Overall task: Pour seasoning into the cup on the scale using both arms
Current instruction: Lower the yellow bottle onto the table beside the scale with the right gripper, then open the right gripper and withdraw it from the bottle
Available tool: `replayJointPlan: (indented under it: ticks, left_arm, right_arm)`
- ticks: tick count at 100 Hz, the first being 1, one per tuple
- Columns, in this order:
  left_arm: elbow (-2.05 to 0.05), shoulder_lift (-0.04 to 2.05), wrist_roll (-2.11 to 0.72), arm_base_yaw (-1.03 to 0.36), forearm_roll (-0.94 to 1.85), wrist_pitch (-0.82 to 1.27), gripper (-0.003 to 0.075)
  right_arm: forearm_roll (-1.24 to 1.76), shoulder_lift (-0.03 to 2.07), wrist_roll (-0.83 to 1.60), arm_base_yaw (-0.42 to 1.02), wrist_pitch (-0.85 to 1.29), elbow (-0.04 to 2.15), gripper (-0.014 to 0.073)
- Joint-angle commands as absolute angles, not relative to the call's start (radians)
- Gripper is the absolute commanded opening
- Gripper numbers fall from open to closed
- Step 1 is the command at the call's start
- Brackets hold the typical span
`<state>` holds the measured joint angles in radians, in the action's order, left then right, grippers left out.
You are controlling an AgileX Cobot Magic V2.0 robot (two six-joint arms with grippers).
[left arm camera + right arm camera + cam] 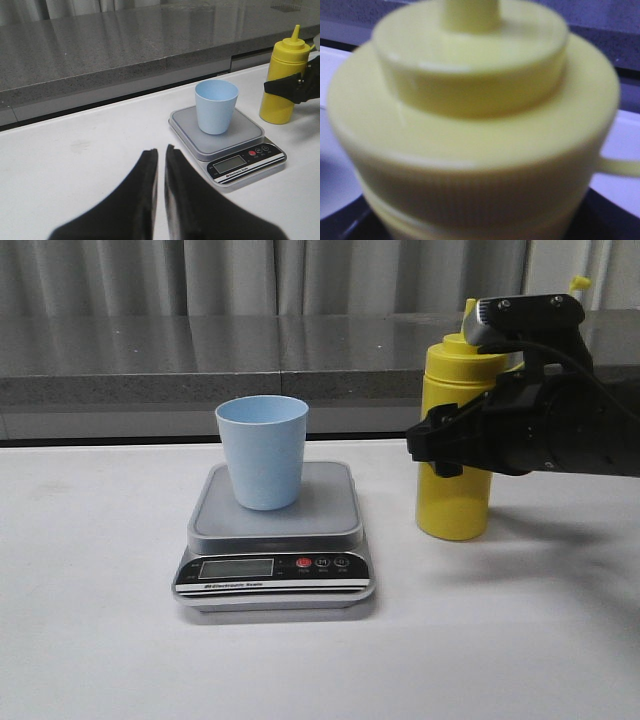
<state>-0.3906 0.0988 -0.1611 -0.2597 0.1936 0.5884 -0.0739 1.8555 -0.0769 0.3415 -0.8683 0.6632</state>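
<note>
The yellow seasoning bottle (455, 505) stands upright on the white table, right of the scale; its small cap (578, 283) hangs off on its tether. My right gripper (445, 445) is closed round the bottle's middle from the right. One of its fingers (282, 85) crosses the bottle (285, 60) in the left wrist view. The bottle's lid (470, 125) fills the right wrist view. The pale blue cup (263, 455) stands upright on the scale (325, 505), also seen from the left wrist with the cup (216, 107) on the scale (245, 131). My left gripper (161, 149) is shut and empty, left of the scale.
A grey stone ledge (200, 360) runs along the back of the white table (100, 640), with curtains behind it. My right arm (570, 430) reaches in from the right edge.
</note>
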Motion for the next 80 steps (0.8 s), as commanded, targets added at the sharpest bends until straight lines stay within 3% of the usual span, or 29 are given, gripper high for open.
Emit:
replayJointPlan:
  ticks: [1, 80]
  left_arm:
    - [-0.417, 0.109, -0.152, -0.257, 0.202, 0.510, 0.0038]
    - [-0.417, 0.109, -0.152, -0.257, 0.202, 0.510, 0.0038]
  right_arm:
    - [-0.081, 1.780, -0.080, 0.332, -0.943, 0.658, 0.0552]
    - [-0.081, 1.476, -0.081, 0.332, -0.803, 0.482, 0.0552]
